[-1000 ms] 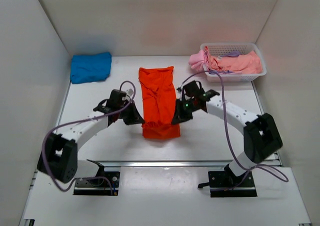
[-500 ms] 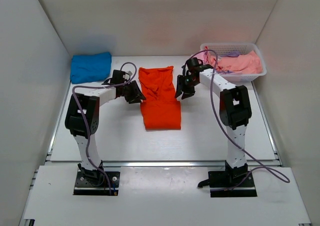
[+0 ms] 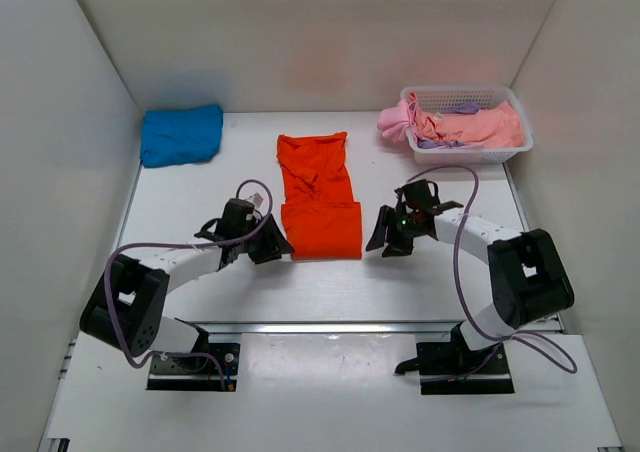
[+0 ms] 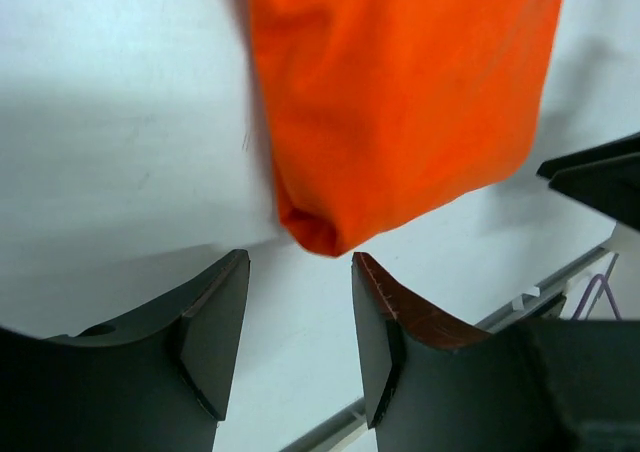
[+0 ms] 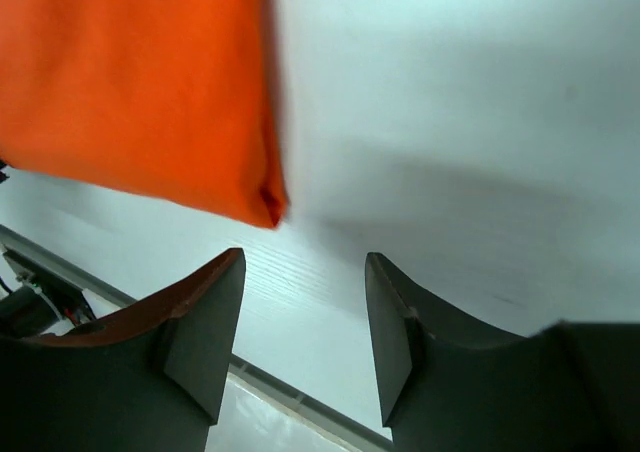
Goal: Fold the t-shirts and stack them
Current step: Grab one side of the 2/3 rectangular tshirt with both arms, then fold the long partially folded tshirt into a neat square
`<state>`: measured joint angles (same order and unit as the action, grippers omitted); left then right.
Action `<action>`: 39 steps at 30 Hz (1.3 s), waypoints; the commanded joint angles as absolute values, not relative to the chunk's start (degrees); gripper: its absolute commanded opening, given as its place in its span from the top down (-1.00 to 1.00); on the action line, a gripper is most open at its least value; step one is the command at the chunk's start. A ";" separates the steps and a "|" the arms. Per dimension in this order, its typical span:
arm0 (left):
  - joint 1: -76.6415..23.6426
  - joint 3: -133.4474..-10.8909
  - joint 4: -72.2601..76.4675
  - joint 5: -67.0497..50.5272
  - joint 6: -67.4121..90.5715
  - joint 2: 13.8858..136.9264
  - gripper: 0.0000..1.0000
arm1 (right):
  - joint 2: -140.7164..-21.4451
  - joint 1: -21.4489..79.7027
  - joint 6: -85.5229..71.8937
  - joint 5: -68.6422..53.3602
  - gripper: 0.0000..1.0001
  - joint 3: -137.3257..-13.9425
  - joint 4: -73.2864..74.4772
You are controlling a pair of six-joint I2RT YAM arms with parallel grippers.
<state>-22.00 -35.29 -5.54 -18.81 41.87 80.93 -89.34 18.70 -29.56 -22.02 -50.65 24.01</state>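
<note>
The orange t-shirt point(image 3: 320, 197) lies flat on the counter point(image 3: 200, 202) between the two pincers; its long axis runs straight away from them toward the far wall, and its near part is doubled into a thicker panel with a rounded fold along the edge closest to the arms. The left pincer point(image 4: 298, 302) stands open and empty, low over the counter; in its own view the near left corner of the cloth sits just ahead of the gap between its fingers point(image 4: 215, 332), a little toward the right-hand one, close but not between them. The right pincer point(image 5: 303, 292) is likewise open and holds nothing; the near right corner lies ahead of it and off to its left, with a strip of bare counter between cloth and fingertips. From above, the left pincer is just beside the shirt's edge, while the right one is near but clearly apart, so the left arm is the closer of the two.

My judgement is that the next fold turns on this: both pincers flank the near, folded end, one at each corner, and a further fold would carry that end along the long axis, away from them. The blue t-shirt point(image 3: 181, 134) lies folded well beyond the left pincer, off to its outer side; the pink t-shirts point(image 3: 480, 124) are heaped in the basket point(image 3: 460, 93) beyond the right pincer, unfolded.
</note>
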 commanded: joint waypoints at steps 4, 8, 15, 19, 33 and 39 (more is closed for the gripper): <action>-25.57 -30.41 6.41 -9.41 51.15 78.22 -0.16 | -86.22 21.79 -41.30 -25.04 0.01 -40.96 5.02; -26.72 -32.43 8.43 -10.11 52.11 83.13 -0.15 | -90.95 23.03 -43.24 -27.16 0.02 -40.78 1.23; -28.39 -32.43 14.32 -11.77 56.16 87.89 0.56 | -96.59 24.43 -44.30 -26.80 0.86 -43.94 -1.06; -28.30 -30.59 11.26 -13.18 55.46 85.53 1.00 | -95.46 26.27 -43.60 -25.58 1.00 -42.99 3.50; -28.22 -11.35 -15.02 -17.75 50.53 51.63 1.00 | -81.40 44.20 -47.27 -25.39 1.00 -33.41 14.34; -22.43 -11.15 -16.09 -18.72 52.30 44.64 1.00 | -81.12 42.29 -46.59 -25.67 1.00 -39.63 17.05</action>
<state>-25.82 -9.74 -14.22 -18.96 51.77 44.77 -81.89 44.29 -46.98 -26.26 -35.35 14.59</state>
